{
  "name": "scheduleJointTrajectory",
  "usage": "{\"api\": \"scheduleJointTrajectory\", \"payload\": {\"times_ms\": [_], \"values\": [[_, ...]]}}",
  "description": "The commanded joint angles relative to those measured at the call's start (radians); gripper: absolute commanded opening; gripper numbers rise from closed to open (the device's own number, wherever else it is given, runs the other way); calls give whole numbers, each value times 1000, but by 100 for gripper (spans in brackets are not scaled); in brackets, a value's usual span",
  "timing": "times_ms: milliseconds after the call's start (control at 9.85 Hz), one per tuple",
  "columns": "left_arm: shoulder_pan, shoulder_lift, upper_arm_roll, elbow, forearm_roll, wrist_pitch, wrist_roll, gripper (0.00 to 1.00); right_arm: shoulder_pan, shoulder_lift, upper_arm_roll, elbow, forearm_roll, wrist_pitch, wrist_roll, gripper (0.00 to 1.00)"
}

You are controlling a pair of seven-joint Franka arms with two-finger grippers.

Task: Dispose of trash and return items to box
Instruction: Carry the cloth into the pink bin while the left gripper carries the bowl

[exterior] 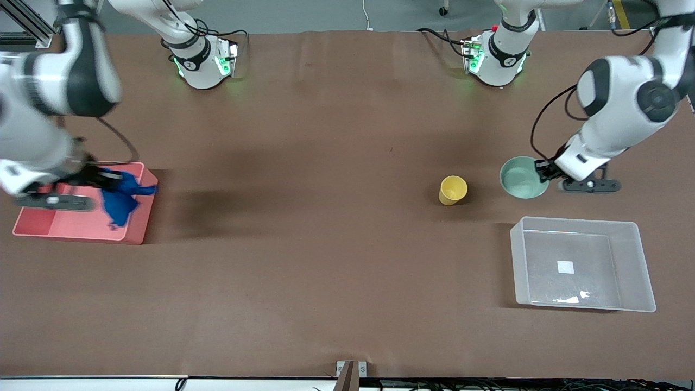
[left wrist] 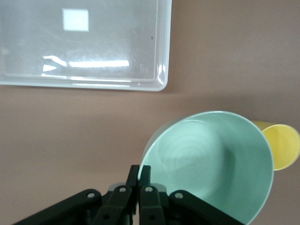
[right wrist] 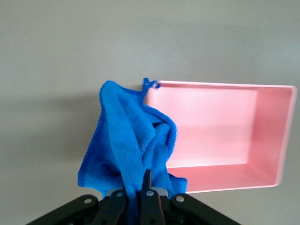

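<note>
Both arms at work. Right gripper [exterior: 103, 179] clamped on the blue rag [exterior: 122, 200], held in the air over the pink bin [exterior: 70, 228]; in the right wrist view the cloth [right wrist: 126, 145] hangs from the closed fingers over the bin's edge, part of it outside the wall [right wrist: 281, 136], loop string [right wrist: 150, 84] dangling free. Judged step: drop the trash. To do it well, carry the claw toward the middle of the bin first, so the whole hanging cloth sits below the fingers inside the walls, then open; released here, the rag may drape over the rim or slide onto the table [exterior: 326, 163]. Left gripper [exterior: 544, 171] pinched narrow on the rim of the mint-green bowl [exterior: 522, 177], one finger inside, one outside; left wrist view shows the bowl [left wrist: 211, 164] tilted, and it is held well above the table. Yellow cup [exterior: 453, 190] stands just beside the bowl, on the side away from the claw, toward the right arm's end. Clear box [exterior: 630, 266] lies near the claw, nearer the front camera, nothing in it but its white sticker [exterior: 565, 266]. A rim pinch lets a bowl swing: raise it clear of the box wall, move slowly, lower to the base before letting go. Cup not yet handled.
</note>
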State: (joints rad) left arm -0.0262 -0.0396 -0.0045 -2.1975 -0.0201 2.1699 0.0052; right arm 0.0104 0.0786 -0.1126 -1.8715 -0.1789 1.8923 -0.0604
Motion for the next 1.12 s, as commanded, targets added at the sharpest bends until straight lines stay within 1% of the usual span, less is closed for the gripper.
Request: {"api": "scheduleJointTrajectory", "payload": {"times_ms": [0,102,203,406,508,609,711,812,914,1016], "values": [[0,185,50,212,-14,-33,44,0,-162,20,21,-72,-5,109,-224,2],[0,272,76,317,-15,-36,56,0,-223,20,21,-146,-5,204,-305,2],[0,361,86,428,-18,-59,58,0,-272,24,21,-208,15,291,-356,2],[3,534,135,611,-27,-67,113,0,-335,46,21,-335,55,475,-447,3],[3,614,187,690,-117,-68,163,0,-354,78,21,-359,56,538,-464,3],[3,659,243,703,-191,-68,202,0,-378,122,22,-359,58,576,-481,4],[3,693,279,705,-231,-67,251,0,-398,159,24,-362,58,603,-483,6],[3,728,296,706,-251,-58,263,0,-403,188,25,-360,59,626,-483,7],[3,768,301,714,-254,-42,262,0,-403,202,27,-362,61,643,-483,10],[3,799,301,714,-255,-1,263,1,-402,213,30,-360,62,648,-483,10]]}}
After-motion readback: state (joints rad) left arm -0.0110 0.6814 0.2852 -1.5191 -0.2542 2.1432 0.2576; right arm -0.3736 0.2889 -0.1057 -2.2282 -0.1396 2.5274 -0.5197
